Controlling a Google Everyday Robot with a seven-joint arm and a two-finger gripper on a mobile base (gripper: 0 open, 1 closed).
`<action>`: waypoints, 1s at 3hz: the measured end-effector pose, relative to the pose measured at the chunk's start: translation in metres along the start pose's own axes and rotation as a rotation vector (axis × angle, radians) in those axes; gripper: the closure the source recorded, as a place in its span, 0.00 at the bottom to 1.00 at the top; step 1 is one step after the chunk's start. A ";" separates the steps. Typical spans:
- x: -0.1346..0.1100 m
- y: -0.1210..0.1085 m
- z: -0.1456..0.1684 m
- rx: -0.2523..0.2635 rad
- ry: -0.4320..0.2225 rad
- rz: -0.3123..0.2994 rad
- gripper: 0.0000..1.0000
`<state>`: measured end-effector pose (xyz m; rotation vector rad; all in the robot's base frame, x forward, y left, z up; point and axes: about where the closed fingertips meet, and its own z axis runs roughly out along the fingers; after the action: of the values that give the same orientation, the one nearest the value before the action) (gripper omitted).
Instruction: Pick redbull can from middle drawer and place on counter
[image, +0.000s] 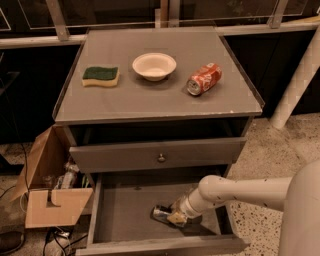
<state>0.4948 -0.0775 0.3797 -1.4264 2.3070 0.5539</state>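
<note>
The redbull can (160, 212), slim, silvery with dark markings, lies on its side on the floor of the open middle drawer (120, 207). My gripper (175, 216) is down inside the drawer at the can's right end and touches or overlaps it. The white arm reaches in from the right. The counter (150, 95) is the flat grey cabinet top above.
On the counter are a green-and-yellow sponge (101, 76), a white bowl (154, 66) and an orange-red soda can (203, 78) on its side. The knobbed upper drawer (160, 154) is slightly open above my arm. An open cardboard box (47, 190) stands on the floor at left.
</note>
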 end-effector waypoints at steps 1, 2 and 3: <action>-0.012 0.002 -0.015 -0.004 -0.011 0.014 1.00; -0.026 0.008 -0.042 -0.018 -0.023 0.028 1.00; -0.035 0.021 -0.081 -0.012 -0.026 0.030 1.00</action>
<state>0.4818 -0.0838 0.4696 -1.3838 2.3126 0.5931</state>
